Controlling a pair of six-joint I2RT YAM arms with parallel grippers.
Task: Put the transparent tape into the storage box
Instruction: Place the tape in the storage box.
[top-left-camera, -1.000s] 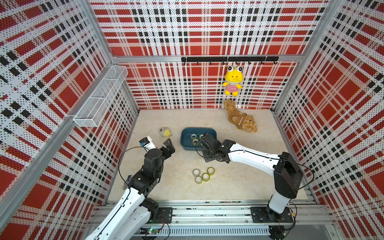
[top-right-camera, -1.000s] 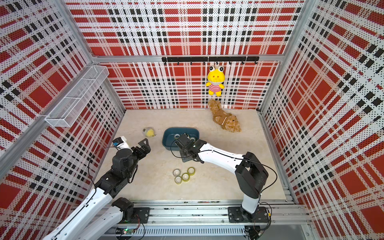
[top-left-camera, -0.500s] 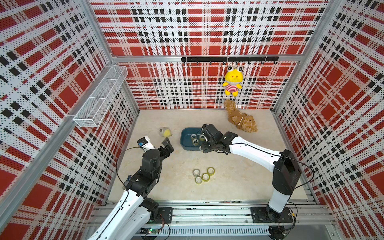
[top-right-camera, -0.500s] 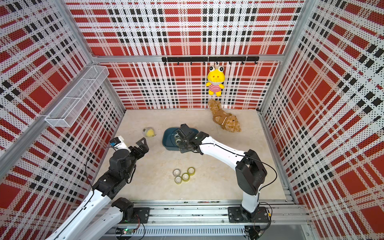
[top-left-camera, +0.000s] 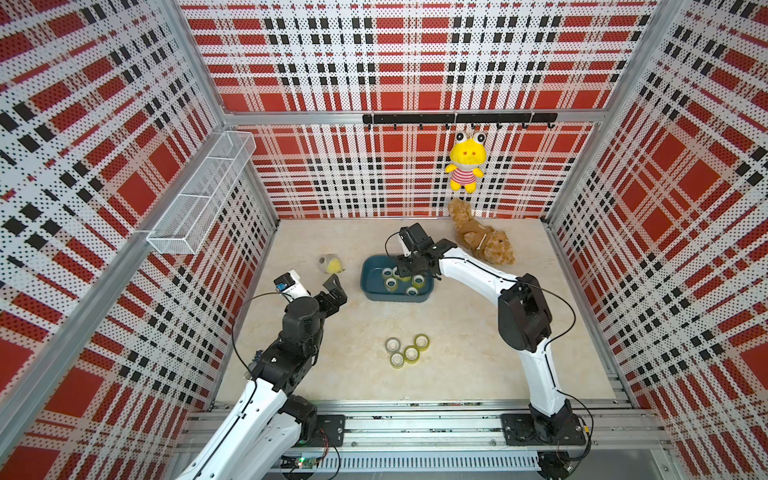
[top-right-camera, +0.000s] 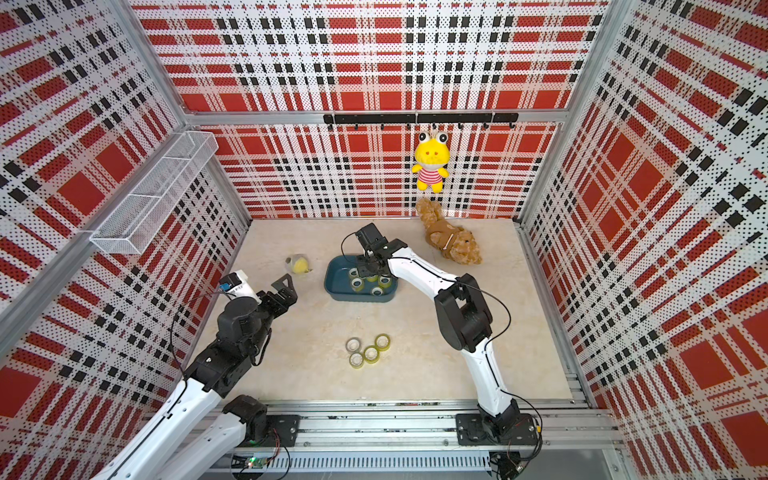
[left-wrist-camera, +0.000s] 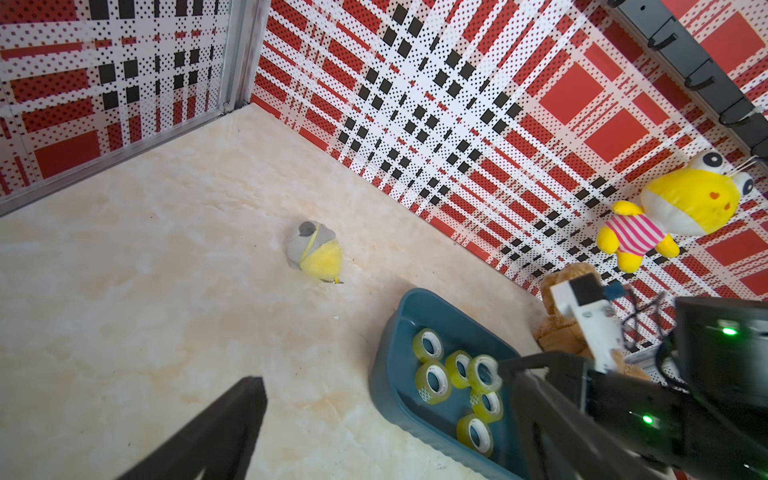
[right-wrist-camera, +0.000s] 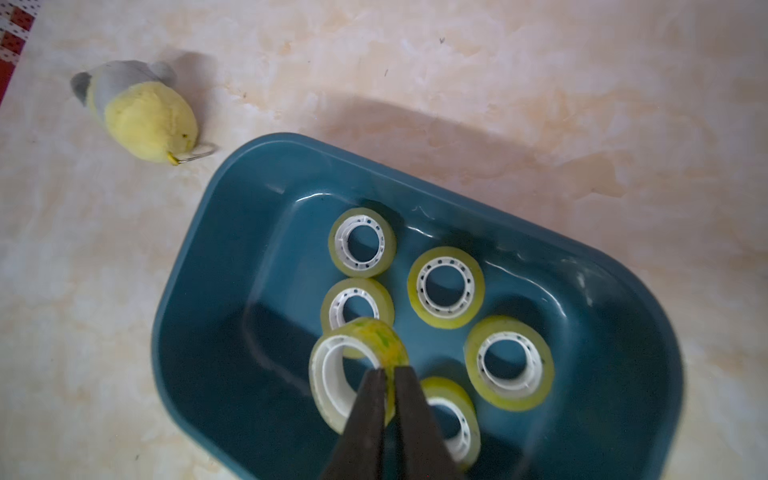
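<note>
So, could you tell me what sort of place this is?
Probably a robot test cell: perforated plaid walls on aluminium framing, two arms bolted to a rail, and tape rolls and a plush frog as props.

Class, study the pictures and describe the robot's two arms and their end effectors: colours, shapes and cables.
The left arm and right arm both have smooth white link shells joined by bulky black joint housings, with thin black cables looping outside them. The left end effector and right end effector are black, each with two slim, tapering fingers.
</note>
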